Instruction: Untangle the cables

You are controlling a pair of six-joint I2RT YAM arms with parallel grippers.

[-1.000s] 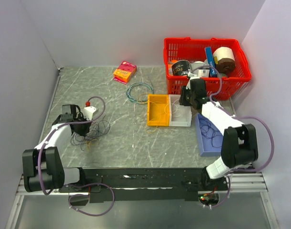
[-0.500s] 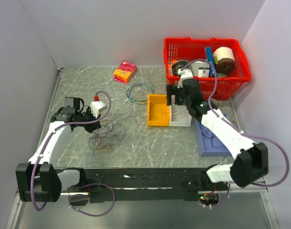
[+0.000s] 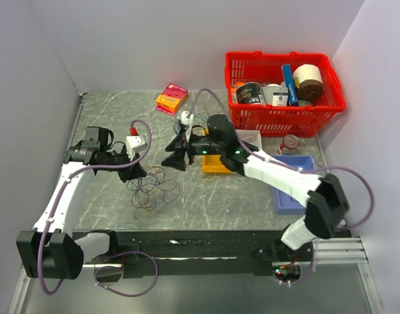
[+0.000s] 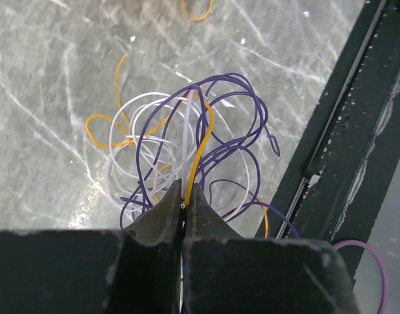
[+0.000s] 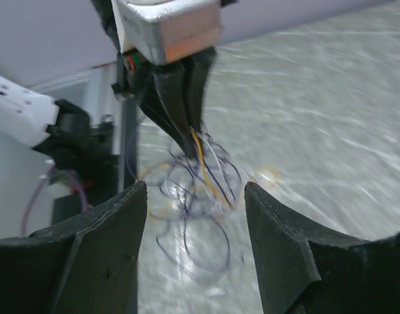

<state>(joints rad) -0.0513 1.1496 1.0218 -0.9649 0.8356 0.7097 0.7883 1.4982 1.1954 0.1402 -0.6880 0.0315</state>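
The cables (image 3: 154, 188) are a loose tangle of purple, white, yellow and orange strands hanging from my left gripper above the grey table. My left gripper (image 3: 135, 169) is shut on a yellow strand and a white one at the bunch's top. In the left wrist view the jaws (image 4: 184, 199) pinch these strands and the loops (image 4: 186, 137) hang below. My right gripper (image 3: 175, 156) is open and empty, just right of the bunch and facing it. In the right wrist view the cables (image 5: 198, 196) lie ahead between its spread fingers (image 5: 114, 242), under the left gripper (image 5: 183, 124).
A blue-green wire coil (image 3: 194, 120) lies behind my right arm. A yellow bin (image 3: 214, 165), a white bin (image 3: 252, 137) and a blue tray (image 3: 294, 193) are to the right. A red basket (image 3: 285, 91) stands at the back right, a pink-orange box (image 3: 171, 98) at the back.
My right arm has swung left from the bins to the cable bunch. My left gripper has carried the bunch to the right.
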